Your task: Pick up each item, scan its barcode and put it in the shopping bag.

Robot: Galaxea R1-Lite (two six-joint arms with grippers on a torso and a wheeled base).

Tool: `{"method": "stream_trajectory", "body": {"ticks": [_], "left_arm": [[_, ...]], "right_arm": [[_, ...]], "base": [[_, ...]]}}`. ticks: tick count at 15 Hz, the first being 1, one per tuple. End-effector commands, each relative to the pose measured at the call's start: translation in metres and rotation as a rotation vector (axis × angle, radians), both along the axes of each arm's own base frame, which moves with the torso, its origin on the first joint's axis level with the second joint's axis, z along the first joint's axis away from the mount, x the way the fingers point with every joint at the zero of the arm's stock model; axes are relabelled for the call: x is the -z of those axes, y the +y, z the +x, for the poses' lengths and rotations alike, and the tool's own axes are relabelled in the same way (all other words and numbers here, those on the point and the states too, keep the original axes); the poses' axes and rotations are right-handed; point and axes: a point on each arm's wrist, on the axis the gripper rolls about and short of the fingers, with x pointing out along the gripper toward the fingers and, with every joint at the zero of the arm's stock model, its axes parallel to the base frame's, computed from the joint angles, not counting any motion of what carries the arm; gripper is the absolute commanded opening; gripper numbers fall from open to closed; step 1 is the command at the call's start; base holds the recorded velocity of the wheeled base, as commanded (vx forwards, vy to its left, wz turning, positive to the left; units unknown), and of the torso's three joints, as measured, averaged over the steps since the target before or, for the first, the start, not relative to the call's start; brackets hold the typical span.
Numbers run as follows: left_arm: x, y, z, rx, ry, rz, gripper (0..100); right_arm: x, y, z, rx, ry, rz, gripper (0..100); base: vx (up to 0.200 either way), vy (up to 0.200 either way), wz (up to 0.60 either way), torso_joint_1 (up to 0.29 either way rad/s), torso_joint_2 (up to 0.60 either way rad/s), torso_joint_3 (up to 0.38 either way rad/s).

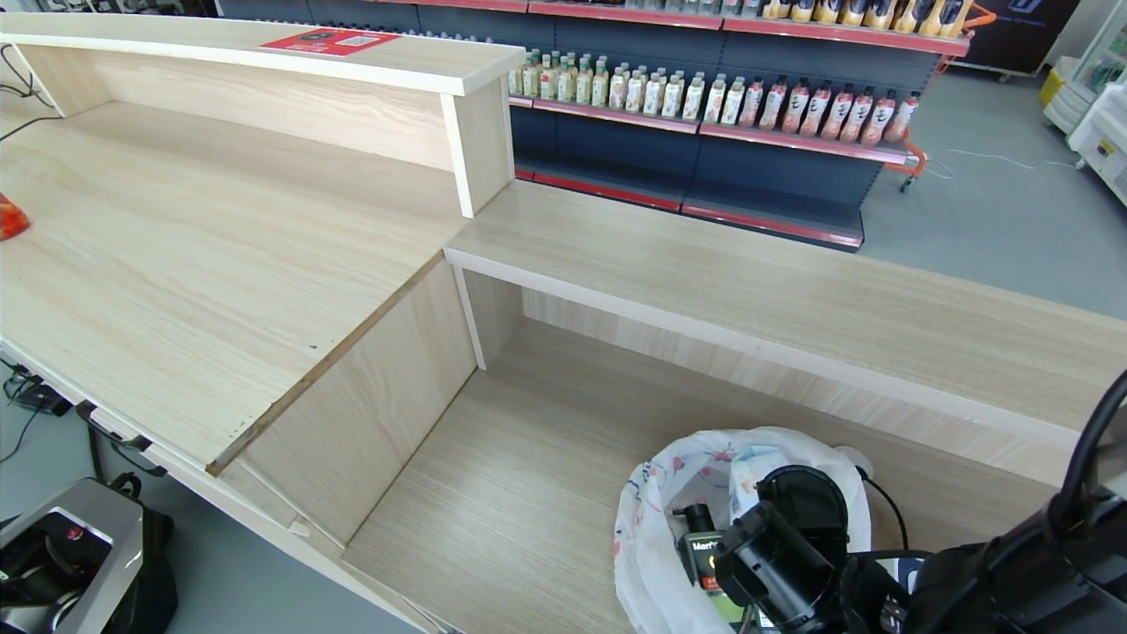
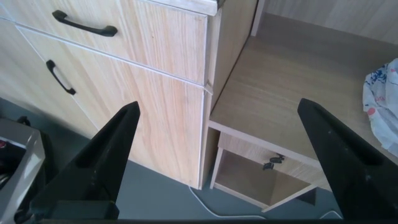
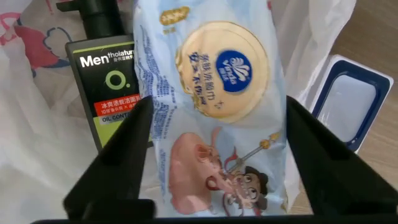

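**Pack goes into the bag**

The right hand (image 3: 217, 107) grips a pack (image 3: 214, 68) across its width, low over the bag's (image 1: 647, 528) mouth on the lower counter (image 1: 528, 458). I judge this the bagging step: next, let go and lift clear.

The right wrist view shows a dark bottle (image 3: 109, 81) already inside. The left wrist view shows the left hand (image 2: 219, 104) wide open and empty.
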Motion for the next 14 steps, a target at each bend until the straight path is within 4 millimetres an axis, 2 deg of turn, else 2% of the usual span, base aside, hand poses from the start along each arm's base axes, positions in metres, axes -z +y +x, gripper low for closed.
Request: {"method": "stream_trajectory", "body": {"ticks": [1,6,8,11,12,14], "left_arm": [[0.0,0.0,0.0,0.0,0.0,0.0,100],[0.0,0.0,0.0,0.0,0.0,0.0,100],[0.0,0.0,0.0,0.0,0.0,0.0,100],[0.0,0.0,0.0,0.0,0.0,0.0,100],[0.0,0.0,0.0,0.0,0.0,0.0,100],[0.0,0.0,0.0,0.002,0.0,0.0,100]], "right_arm": [[-0.002,0.001,-0.002,-0.007,-0.004,0.005,100],[-0.011,0.005,-0.007,-0.044,-0.019,-0.002,100],[-0.026,0.004,-0.006,-0.03,-0.061,-0.041,100],[-0.076,-0.005,-0.011,-0.083,-0.148,-0.053,100],[-0.113,-0.015,-0.018,-0.142,-0.217,-0.066,100],[-0.146,-0.031,-0.029,-0.199,-0.283,-0.117,100]], "base": [[0.0,0.0,0.0,0.0,0.0,0.0],[0.0,0.0,0.0,0.0,0.0,0.0],[0.0,0.0,0.0,0.0,0.0,0.0],[0.0,0.0,0.0,0.0,0.0,0.0],[0.0,0.0,0.0,0.0,0.0,0.0],[0.0,0.0,0.0,0.0,0.0,0.0]]}}
